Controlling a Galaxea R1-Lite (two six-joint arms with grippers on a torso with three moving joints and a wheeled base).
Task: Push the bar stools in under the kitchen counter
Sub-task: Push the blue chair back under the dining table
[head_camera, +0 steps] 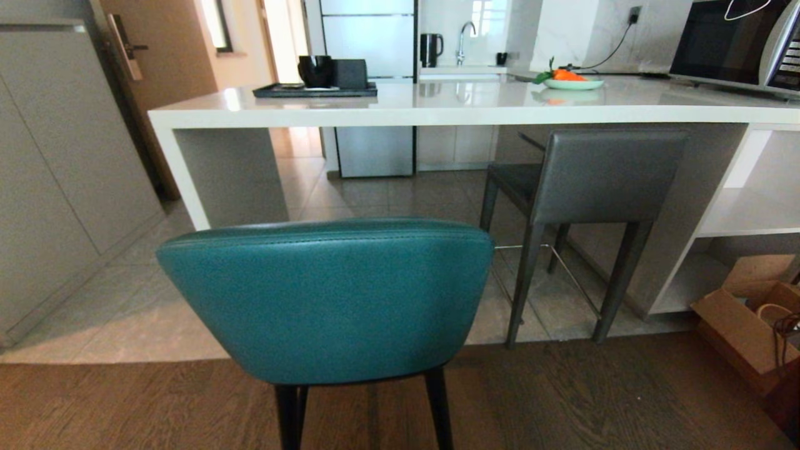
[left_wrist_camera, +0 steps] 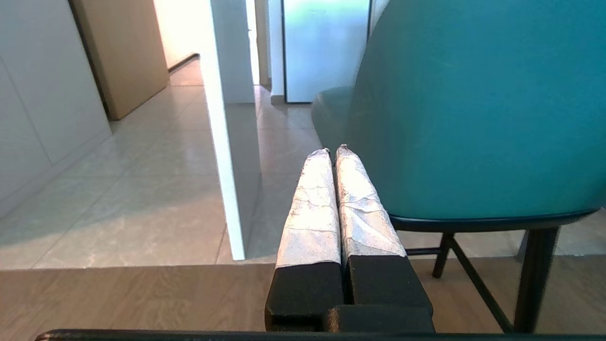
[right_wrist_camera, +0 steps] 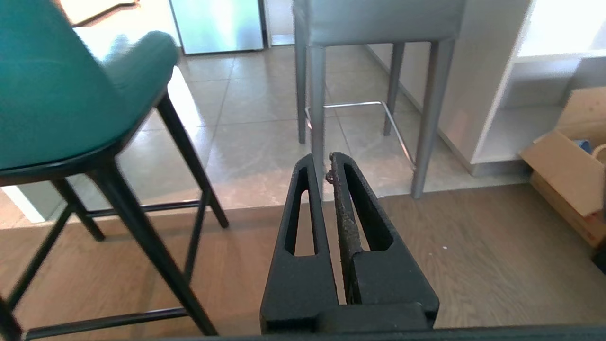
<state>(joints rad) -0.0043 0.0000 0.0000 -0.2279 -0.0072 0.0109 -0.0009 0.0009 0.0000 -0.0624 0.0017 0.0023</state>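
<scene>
A teal bar stool (head_camera: 325, 300) with a rounded padded back and thin black legs stands close in front of me on the wood floor, outside the kitchen counter (head_camera: 437, 106). Farther right, the dark grey bar stool (head_camera: 600, 175) sits partly under the counter top. Neither arm appears in the head view. My left gripper (left_wrist_camera: 334, 150) is shut and empty, just left of the teal stool (left_wrist_camera: 473, 104), level with its back. My right gripper (right_wrist_camera: 322, 158) is shut and empty, low over the floor between the teal stool (right_wrist_camera: 57, 85) and the grey stool (right_wrist_camera: 374, 19).
A cardboard box (head_camera: 744, 325) lies on the floor at the right by the white shelves (head_camera: 750, 212). On the counter are a microwave (head_camera: 737, 44), a plate of food (head_camera: 572, 80) and a black tray (head_camera: 315, 90). Grey cabinets (head_camera: 56, 187) line the left.
</scene>
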